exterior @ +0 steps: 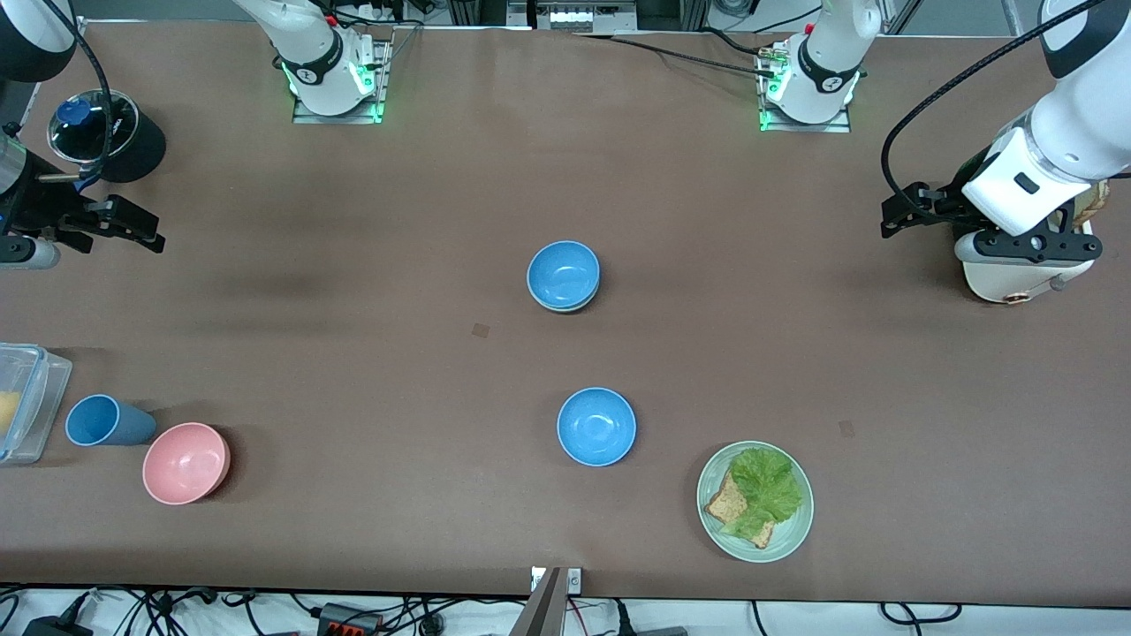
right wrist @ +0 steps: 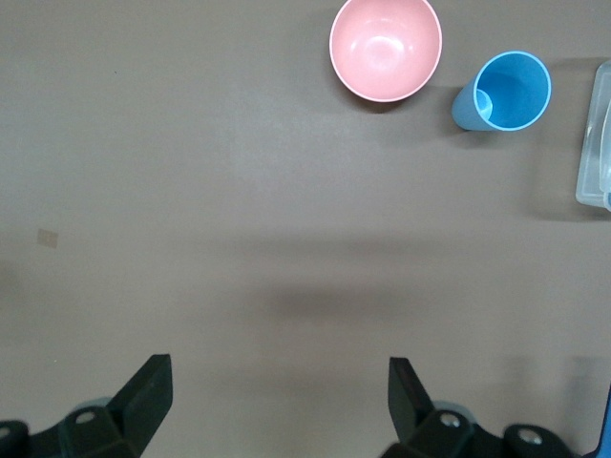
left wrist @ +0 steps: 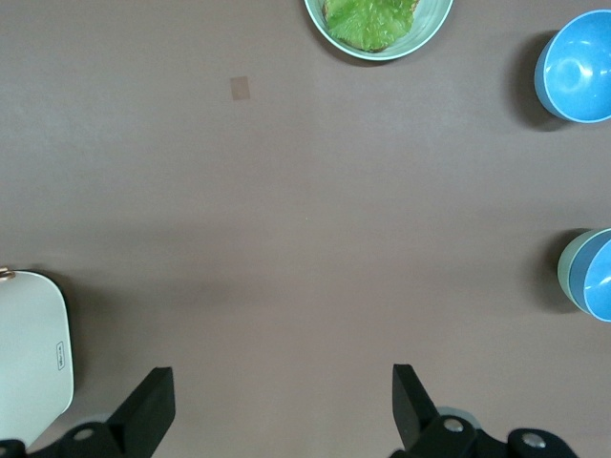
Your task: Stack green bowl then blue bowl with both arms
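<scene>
Four small bowls sit on the table: two blue, one nested in the single green bowl and one at its six o'clock, plus one pink bowl. There is one blue cup, one plate of lettuce and bread, and one clear container.

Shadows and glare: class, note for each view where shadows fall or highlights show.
Front view: a soft dark smudge of shadow on the table. Left wrist view: a shadow hugs the blue bowl, whose inside shows a highlight. Right wrist view: a glossy highlight inside the pink bowl.
</scene>
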`<action>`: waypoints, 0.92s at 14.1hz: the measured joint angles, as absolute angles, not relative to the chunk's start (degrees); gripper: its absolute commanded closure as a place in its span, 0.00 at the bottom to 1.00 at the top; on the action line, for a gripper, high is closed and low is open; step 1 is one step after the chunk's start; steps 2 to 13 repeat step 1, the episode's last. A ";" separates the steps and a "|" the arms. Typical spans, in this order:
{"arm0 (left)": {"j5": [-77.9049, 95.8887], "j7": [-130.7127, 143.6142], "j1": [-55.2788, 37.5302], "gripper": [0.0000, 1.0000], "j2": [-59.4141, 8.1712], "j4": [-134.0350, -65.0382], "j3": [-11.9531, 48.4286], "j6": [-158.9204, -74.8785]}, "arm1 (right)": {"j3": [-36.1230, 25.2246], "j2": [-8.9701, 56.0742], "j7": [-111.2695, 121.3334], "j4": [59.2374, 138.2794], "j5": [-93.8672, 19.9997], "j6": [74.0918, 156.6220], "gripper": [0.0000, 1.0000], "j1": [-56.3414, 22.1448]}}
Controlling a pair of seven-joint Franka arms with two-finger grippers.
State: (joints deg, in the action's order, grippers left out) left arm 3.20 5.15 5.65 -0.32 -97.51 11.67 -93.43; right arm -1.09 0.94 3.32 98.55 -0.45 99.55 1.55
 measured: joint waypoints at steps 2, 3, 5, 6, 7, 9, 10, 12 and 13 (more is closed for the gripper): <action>3.20 5.14 5.64 0.00 -0.32 -97.52 11.67 -93.42 | -1.09 0.94 3.32 98.55 -0.45 99.55 0.00 1.55; 3.20 5.14 5.64 0.00 -0.32 -97.52 11.67 -93.42 | -1.09 0.94 3.32 98.55 -0.45 99.55 0.00 1.55; 3.20 5.14 5.64 0.00 -0.32 -97.52 11.67 -93.42 | -1.09 0.94 3.32 98.55 -0.45 99.55 0.00 1.55; 3.20 5.14 5.64 0.00 -0.32 -97.52 11.67 -93.42 | -1.09 0.94 3.32 98.55 -0.45 99.55 0.00 1.55; 3.20 5.14 5.64 0.00 -0.32 -97.52 11.67 -93.42 | -1.09 0.94 3.32 98.55 -0.45 99.55 0.00 1.55; 3.20 5.14 5.64 0.00 -0.32 -97.52 11.67 -93.42 | -1.09 0.94 3.32 98.55 -0.45 99.55 0.00 1.55; 3.20 5.14 5.64 0.00 -0.32 -97.52 11.67 -93.42 | -1.09 0.94 3.32 98.55 -0.45 99.55 0.00 1.55; 3.20 5.14 5.64 0.00 -0.32 -97.52 11.67 -93.42 | -1.09 0.94 3.32 98.55 -0.45 99.55 0.00 1.55; 3.20 5.14 5.64 0.00 -0.32 -97.52 11.67 -93.42 | -1.09 0.94 3.32 98.55 -0.45 99.55 0.00 1.55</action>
